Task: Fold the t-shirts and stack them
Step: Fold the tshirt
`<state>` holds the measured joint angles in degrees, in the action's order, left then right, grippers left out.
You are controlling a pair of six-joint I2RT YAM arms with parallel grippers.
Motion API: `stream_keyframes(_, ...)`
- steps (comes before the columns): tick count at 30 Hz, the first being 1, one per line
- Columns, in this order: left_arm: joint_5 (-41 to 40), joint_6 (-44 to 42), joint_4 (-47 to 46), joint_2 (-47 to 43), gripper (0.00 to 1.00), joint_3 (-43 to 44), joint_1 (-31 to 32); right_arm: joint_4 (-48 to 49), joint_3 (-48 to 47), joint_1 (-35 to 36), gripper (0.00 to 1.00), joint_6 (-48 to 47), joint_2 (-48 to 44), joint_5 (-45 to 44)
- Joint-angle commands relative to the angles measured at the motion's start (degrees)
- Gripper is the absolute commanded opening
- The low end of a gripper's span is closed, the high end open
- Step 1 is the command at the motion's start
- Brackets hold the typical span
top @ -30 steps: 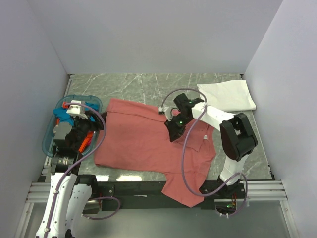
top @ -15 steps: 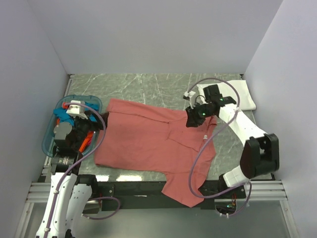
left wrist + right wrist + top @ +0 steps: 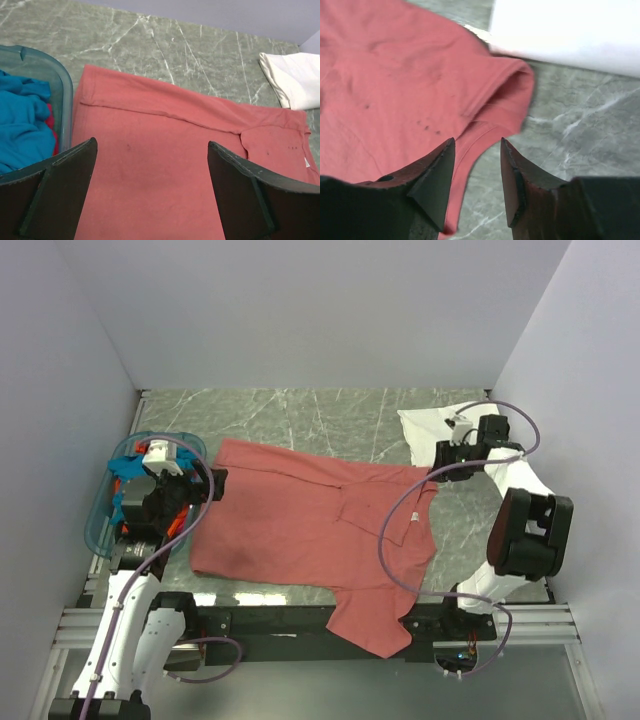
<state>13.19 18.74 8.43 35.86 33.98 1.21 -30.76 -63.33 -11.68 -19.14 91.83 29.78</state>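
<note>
Marbled grey-green table (image 3: 300, 415), closed in by pale walls (image 3: 300, 310) at the back and on both sides. Red shirt (image 3: 300, 525) lies spread out across the middle of the table. A fold runs along its far side, one part hangs over the near edge, and a small white label (image 3: 413, 517) shows toward its right side. White shirt (image 3: 425, 425), folded, lies in the far right corner, just beside the far right corner of the red shirt. Basket (image 3: 97, 530) stands at the left edge of the table, close against the left side of the red shirt. It holds a blue shirt (image 3: 125, 472) and an orange shirt (image 3: 180, 518), both partly hidden by the left arm.

Left gripper (image 3: 205, 485) hangs above the left end of the red shirt, next to the basket. In the left wrist view its fingers (image 3: 60, 185) stand wide apart with nothing between them.

Right gripper (image 3: 440, 455) is over the far right corner of the red shirt, at the near edge of the white shirt. In the right wrist view its fingers (image 3: 432, 175) are parted by a narrow gap that holds nothing. They sit above the hemmed edge of the red shirt, with bare marble to one side and the white shirt beyond.
</note>
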Motion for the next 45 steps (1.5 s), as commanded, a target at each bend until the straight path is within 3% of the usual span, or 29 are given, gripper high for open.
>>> stream_keyframes(1, 1.8, 0.2, -1.0, -0.3, 0.96, 1.7, 0.2, 1.9, -3.4, -2.9, 0.51, 2.9, 5.2, 4.5)
stream_keyframes(6, 1.4, -0.1, -1.0, -0.4, 0.96, 1.6, 0.3, 0.4, -7.5, -4.6, 0.55, 1.8, 10.6, 7.0)
stream_keyframes(7, 1.5, -0.1, -1.0, -0.3, 0.96, 1.6, 0.3, 0.2, -7.9, -4.8, 0.63, 1.6, 11.6, 7.5)
stream_keyframes(17, 1.5, -0.2, -1.0, 0.1, 0.96, 1.6, 0.3, -3.9, -13.9, -4.8, 0.68, -0.3, 19.0, 10.9)
stream_keyframes(28, 1.5, -0.3, -1.0, 0.3, 0.96, 1.6, 0.3, -4.1, -16.1, -4.1, 0.73, 0.8, 22.7, 7.2)
stream_keyframes(38, 1.2, -0.3, -0.9, 0.2, 0.96, 1.6, 0.3, -5.4, -16.7, -2.0, 0.71, 1.3, 24.3, 7.0)
stream_keyframes(43, 1.3, -0.3, -0.9, 0.2, 0.96, 1.7, 0.3, -5.9, -16.4, -2.0, 0.62, 1.2, 24.8, 6.9)
stream_keyframes(45, 1.2, -0.4, -0.9, 0.2, 0.96, 1.6, 0.3, -6.1, -16.7, -2.0, 0.53, 1.3, 24.9, 7.2)
